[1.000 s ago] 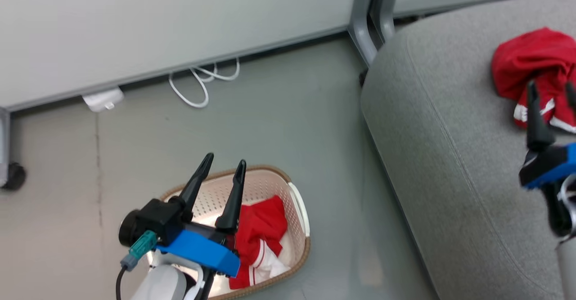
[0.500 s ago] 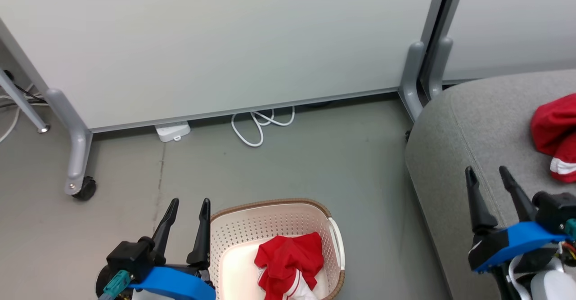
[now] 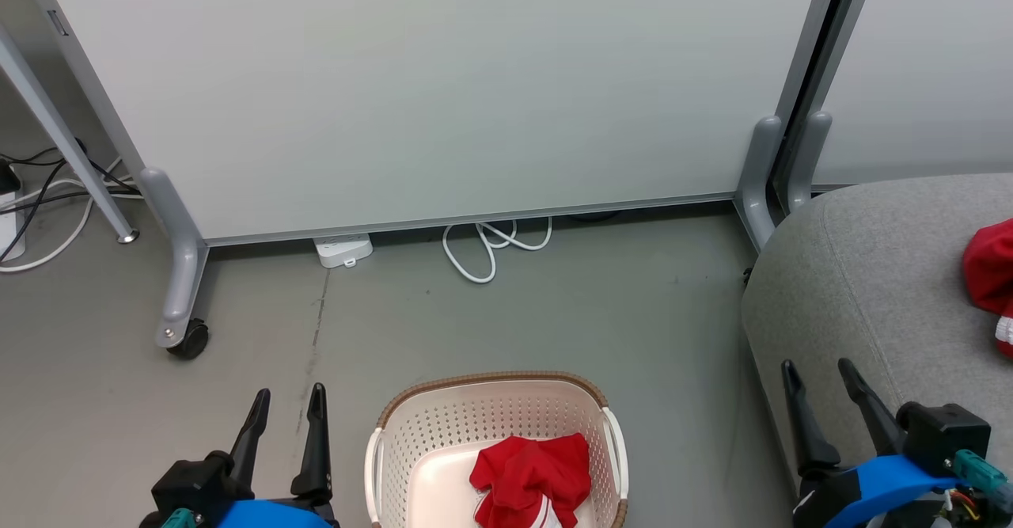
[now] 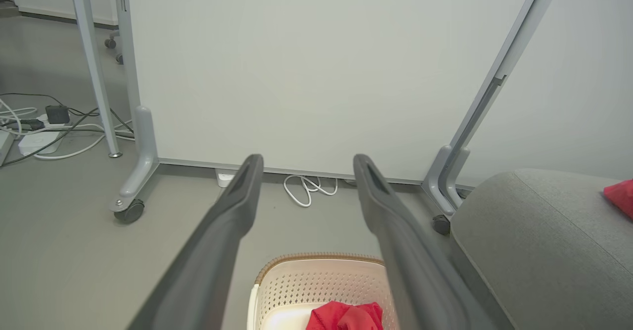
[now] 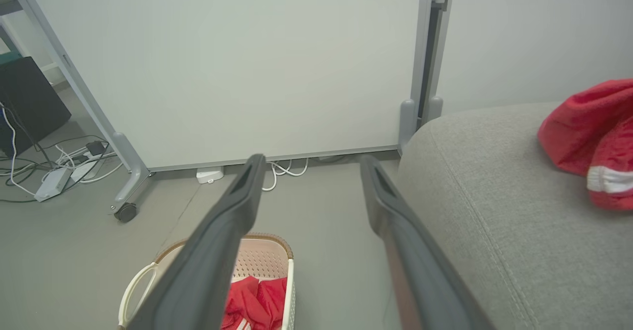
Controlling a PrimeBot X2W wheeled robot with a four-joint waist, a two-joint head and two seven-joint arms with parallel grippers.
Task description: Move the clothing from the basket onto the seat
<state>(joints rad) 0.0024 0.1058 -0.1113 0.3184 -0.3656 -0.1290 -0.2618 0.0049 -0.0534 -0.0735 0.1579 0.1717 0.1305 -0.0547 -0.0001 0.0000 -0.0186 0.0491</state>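
Both arms have drawn back; left gripper (image 3: pixel 290 392) and right gripper (image 3: pixel 815 365) spread, empty. One red garment (image 3: pixel 530 476) lies in the basket (image 3: pixel 491 377) at 6 o'clock, a second garment (image 3: pixel 989 275) on the seat (image 3: pixel 863 275) at 3. Seemingly soft, light: pinch a raised fold.

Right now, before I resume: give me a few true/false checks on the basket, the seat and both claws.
1. A red garment lies in the laundry basket. True.
2. The sofa cushion is bare. False: a second red garment lies on it.
3. The left claw is shut on fabric. False: it is open and empty.
4. The right claw is open and empty. True.
5. The basket stands on the cushion. False: it stands on the floor beside it.
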